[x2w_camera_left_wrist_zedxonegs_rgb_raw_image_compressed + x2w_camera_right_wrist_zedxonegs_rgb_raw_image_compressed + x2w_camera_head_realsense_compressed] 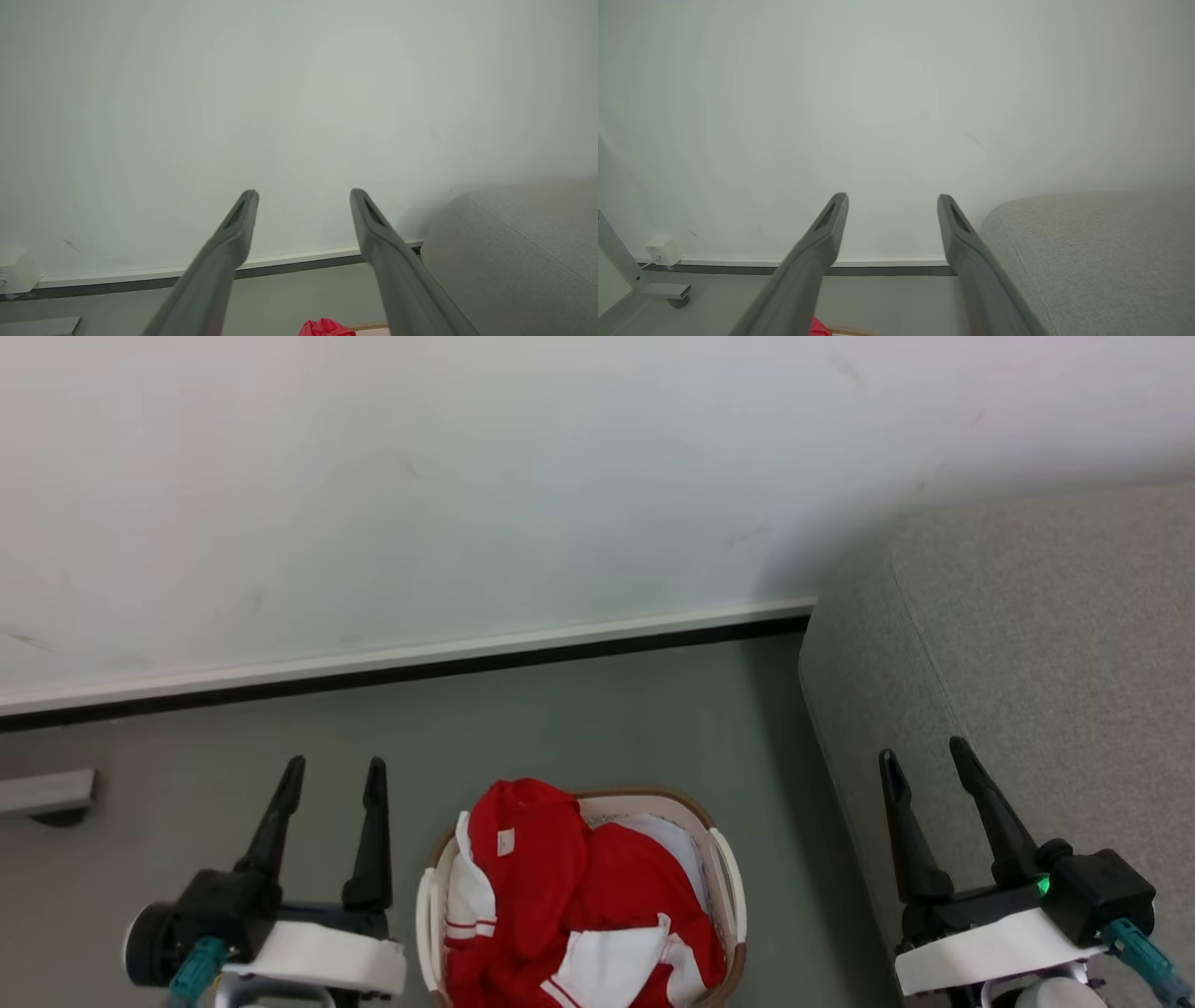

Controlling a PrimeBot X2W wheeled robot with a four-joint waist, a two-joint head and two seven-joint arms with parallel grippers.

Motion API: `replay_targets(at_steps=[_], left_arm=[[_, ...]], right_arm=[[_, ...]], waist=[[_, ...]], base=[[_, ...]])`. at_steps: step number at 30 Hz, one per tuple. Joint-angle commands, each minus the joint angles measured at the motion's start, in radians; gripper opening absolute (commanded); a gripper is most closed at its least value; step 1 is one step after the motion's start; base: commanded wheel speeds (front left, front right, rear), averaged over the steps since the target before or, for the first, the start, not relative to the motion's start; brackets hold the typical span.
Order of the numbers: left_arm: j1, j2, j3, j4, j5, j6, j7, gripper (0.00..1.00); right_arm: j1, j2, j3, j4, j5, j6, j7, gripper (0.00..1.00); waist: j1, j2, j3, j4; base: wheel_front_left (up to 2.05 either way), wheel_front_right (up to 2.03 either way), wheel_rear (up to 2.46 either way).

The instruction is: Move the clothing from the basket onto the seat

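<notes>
Red clothing (560, 887) with white panels and stripe trim is heaped in the cream basket (730, 868), which stands on the floor at the bottom middle of the head view. The grey fabric seat (1036, 644) fills the right side, close beside the basket. My left gripper (334, 775) is open, to the left of the basket and clear of it. My right gripper (924, 756) is open over the seat's left edge. In the left wrist view a red tip of clothing (324, 327) peeks up between the open gripper (303, 196). The right wrist view has the seat (1092, 252) beside my open right gripper (892, 199).
A white wall (467, 476) with a pale baseboard (420, 653) runs across the back, close behind the basket. A grey metal furniture foot (47, 793) lies on the floor at the far left. A small white box (663, 252) sits at the wall's base.
</notes>
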Motion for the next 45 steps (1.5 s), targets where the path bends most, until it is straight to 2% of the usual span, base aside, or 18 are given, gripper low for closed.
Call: replay_targets(at_steps=[1,9,15,24,30,39,45], left_arm=[[-0.035,0.005,0.0,0.015,-0.002,-0.009,0.0,1.0],[-0.151,0.029,-0.038,0.153,-0.013,-0.044,0.0,1.0],[-0.251,0.049,-0.09,0.293,-0.02,-0.053,0.016,1.0],[-0.41,0.088,-0.226,0.483,-0.007,-0.063,0.136,1.0],[-0.488,0.152,-0.366,0.604,-0.053,-0.063,0.227,1.0],[-0.56,0.224,-0.507,0.76,-0.166,-0.062,0.342,1.0],[-0.593,0.267,-0.61,0.829,-0.24,-0.062,0.459,1.0]], right_arm=[[-0.025,0.001,-0.007,-0.009,0.002,-0.002,0.001,1.0],[-0.081,0.006,-0.036,-0.057,0.01,-0.002,0.001,1.0],[-0.12,0.008,-0.068,-0.088,0.014,-0.002,0.001,1.0],[-0.18,0.01,-0.097,-0.13,0.026,-0.002,0.001,1.0],[-0.215,0.01,-0.099,-0.146,0.05,-0.002,0.001,1.0],[-0.22,0.01,-0.081,-0.156,0.115,-0.002,0.001,1.0],[-0.226,0.01,-0.071,-0.15,0.139,-0.002,0.001,1.0]], waist=[[-0.0001,0.0,0.075,-0.039],[-0.0001,0.0,0.194,-0.085],[-0.0001,0.0,0.271,-0.119],[-0.0001,0.0,0.4,-0.172],[-0.0001,0.0,0.465,-0.22],[-0.0001,0.0,0.54,-0.282],[-0.0001,0.0,0.576,-0.309]], base=[[0.0,0.0,0.0],[0.0,0.0,0.0],[0.0,0.0,0.0],[0.0,0.0,0.0],[0.0,0.0,0.0],[0.0,0.0,0.0],[0.0,0.0,0.0]])
